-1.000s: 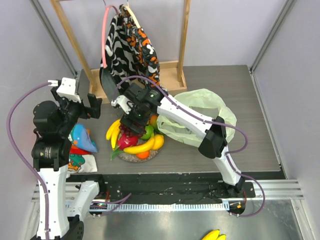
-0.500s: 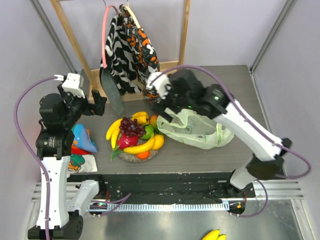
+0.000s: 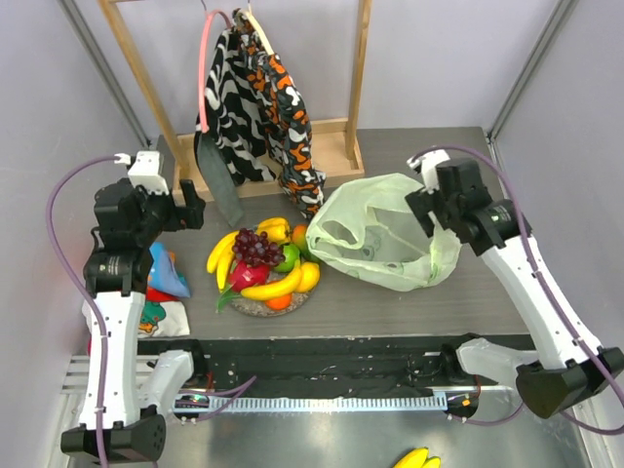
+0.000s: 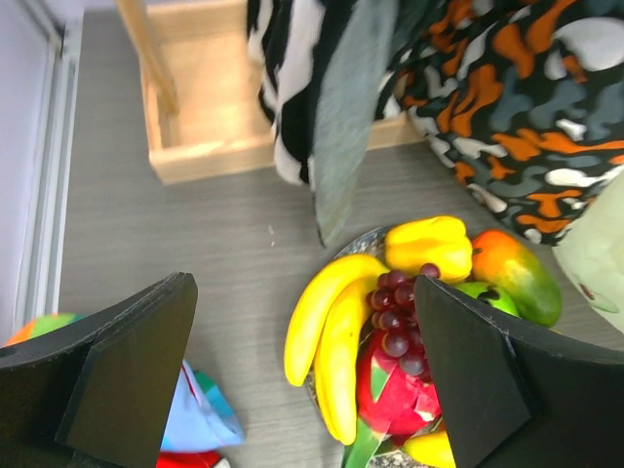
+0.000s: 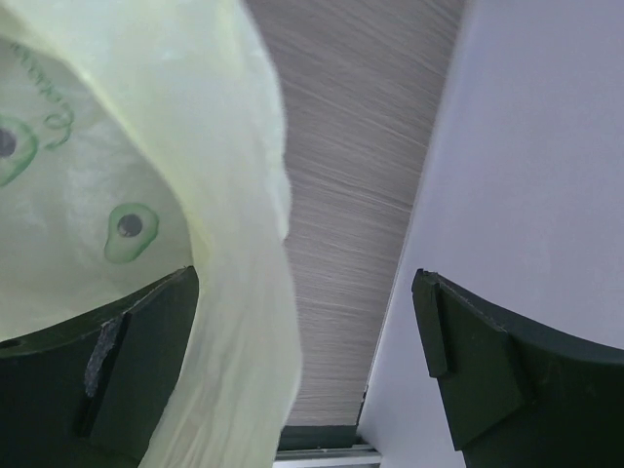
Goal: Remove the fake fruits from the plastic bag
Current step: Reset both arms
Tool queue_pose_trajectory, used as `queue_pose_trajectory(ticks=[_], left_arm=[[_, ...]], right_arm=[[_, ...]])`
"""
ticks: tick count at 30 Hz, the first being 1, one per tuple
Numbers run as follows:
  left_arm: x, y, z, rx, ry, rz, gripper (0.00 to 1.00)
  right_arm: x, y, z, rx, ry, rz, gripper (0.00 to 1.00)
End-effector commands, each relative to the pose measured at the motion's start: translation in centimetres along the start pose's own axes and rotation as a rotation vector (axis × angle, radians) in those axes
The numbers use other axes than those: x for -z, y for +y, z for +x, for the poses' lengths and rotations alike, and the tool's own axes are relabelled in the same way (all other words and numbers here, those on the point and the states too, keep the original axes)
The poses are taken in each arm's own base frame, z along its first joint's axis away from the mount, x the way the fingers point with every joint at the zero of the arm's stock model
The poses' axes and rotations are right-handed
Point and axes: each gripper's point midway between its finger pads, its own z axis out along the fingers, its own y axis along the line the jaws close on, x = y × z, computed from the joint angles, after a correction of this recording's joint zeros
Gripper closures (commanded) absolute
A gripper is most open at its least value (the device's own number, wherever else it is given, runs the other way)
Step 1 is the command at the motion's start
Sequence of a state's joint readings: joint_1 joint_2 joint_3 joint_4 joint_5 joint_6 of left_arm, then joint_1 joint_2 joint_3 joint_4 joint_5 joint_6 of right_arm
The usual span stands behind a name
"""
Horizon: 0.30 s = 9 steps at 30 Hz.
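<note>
Right claw [image 3: 424, 203] is now back at the right edge of the plastic bag [image 3: 385, 234], away from the pile; jaws spread, empty. Left claw [image 3: 187, 207] likewise spread, empty. The fake fruits [image 3: 265, 263] lie heaped left of centre; the bag looks emptied.

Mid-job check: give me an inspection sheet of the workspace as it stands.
Surface: grey wood-grain table, no spills seen.
Job's things: fake fruits heaped on a dish; plastic bag lies open to their right, no fruit visible inside.
Clutter: patterned cloth on wooden rack; colourful packets at left edge.
Grippers: left gripper open, empty; right gripper open, bag film partly between its fingers, unclamped.
Cables: purple cables loop along both arms.
Surroundings: pale walls; banana bunch below the table.
</note>
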<state>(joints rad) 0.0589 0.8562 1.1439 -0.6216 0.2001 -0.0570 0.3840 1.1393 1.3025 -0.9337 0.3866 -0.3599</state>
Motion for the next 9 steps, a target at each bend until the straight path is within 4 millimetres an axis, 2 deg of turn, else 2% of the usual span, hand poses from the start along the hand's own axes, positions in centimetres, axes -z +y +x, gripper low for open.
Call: queue_pose_trajectory(ticks=[1, 2, 5, 8, 9], left_arm=[[-0.7, 1.3, 0.2, 0.031, 0.001, -0.065, 0.0], [-0.8, 1.7, 0.4, 0.03, 0.007, -0.081, 0.0], [-1.3, 2.2, 0.8, 0.034, 0.023, -0.109, 0.0], [-1.4, 2.8, 0.8, 0.04, 0.016, -0.138, 0.0], [-1.6, 3.1, 1.0, 0.048, 0.01, -0.153, 0.0]], right_arm=[[2.3, -5.4, -3.1, -0.19, -0.152, 0.161, 0.0], [2.7, -6.6, -3.6, -0.21, -0.165, 0.188, 0.0], [2.9, -7.9, -4.5, -0.208, -0.164, 0.221, 0.0], [2.3, -9.0, -5.1, -0.232, -0.168, 0.232, 0.0], [2.2, -9.9, -5.1, -0.251, -0.164, 0.258, 0.0]])
